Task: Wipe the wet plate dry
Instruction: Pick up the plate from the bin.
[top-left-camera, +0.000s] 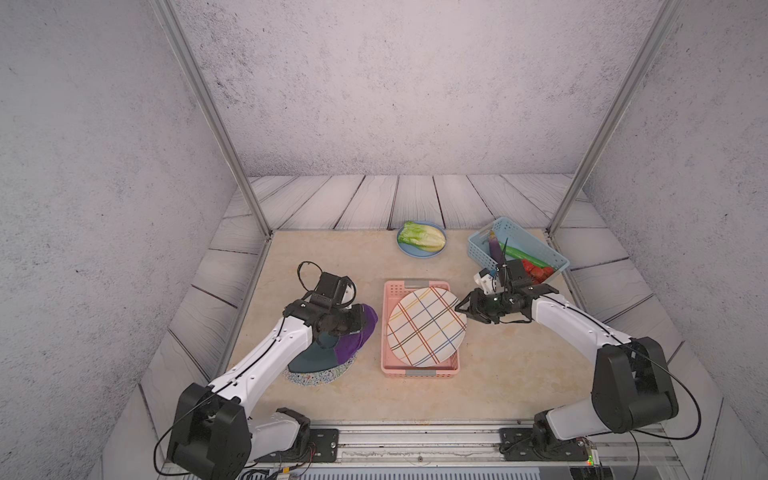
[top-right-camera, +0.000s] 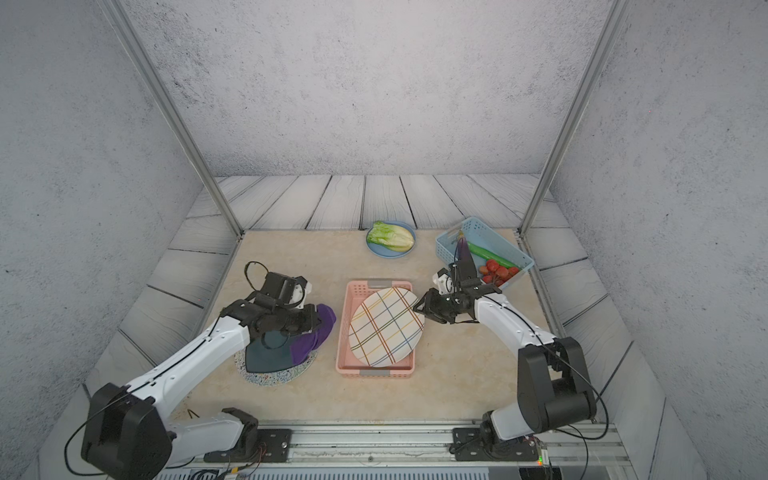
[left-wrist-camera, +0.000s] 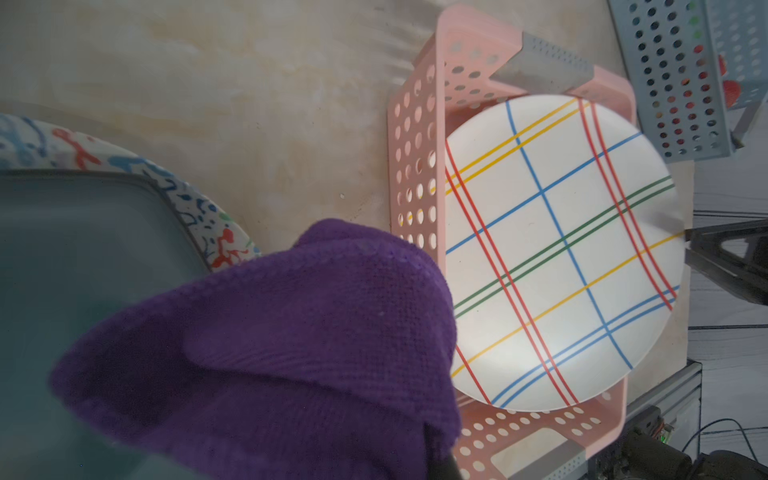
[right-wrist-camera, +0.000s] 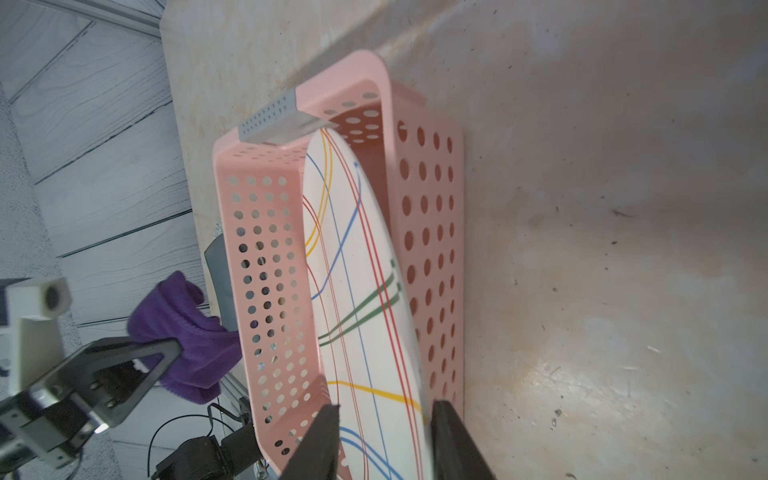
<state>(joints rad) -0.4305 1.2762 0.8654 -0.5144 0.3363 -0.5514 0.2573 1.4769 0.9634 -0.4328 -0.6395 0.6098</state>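
A white plate with coloured plaid lines (top-left-camera: 426, 328) (top-right-camera: 386, 328) leans tilted in a pink basket (top-left-camera: 392, 286) (top-right-camera: 353, 286), its right edge above the basket's rim. My right gripper (top-left-camera: 461, 309) (top-right-camera: 419, 309) (right-wrist-camera: 386, 409) is at that edge. In the right wrist view its two fingers are open on both sides of the plate's rim (right-wrist-camera: 361, 291). My left gripper (top-left-camera: 349, 322) (top-right-camera: 307, 322) is left of the basket, shut on a purple cloth (top-left-camera: 359, 332) (left-wrist-camera: 291, 332) that hides its fingers. The cloth hangs beside the plate (left-wrist-camera: 561, 249) without touching it.
Under the left gripper a dark teal board (top-left-camera: 309, 357) lies on a speckled plate (top-left-camera: 316, 376). At the back a blue plate (top-left-camera: 409, 251) carries a lettuce. A blue basket (top-left-camera: 515, 232) of vegetables stands close behind the right wrist. Metal posts stand at the back corners.
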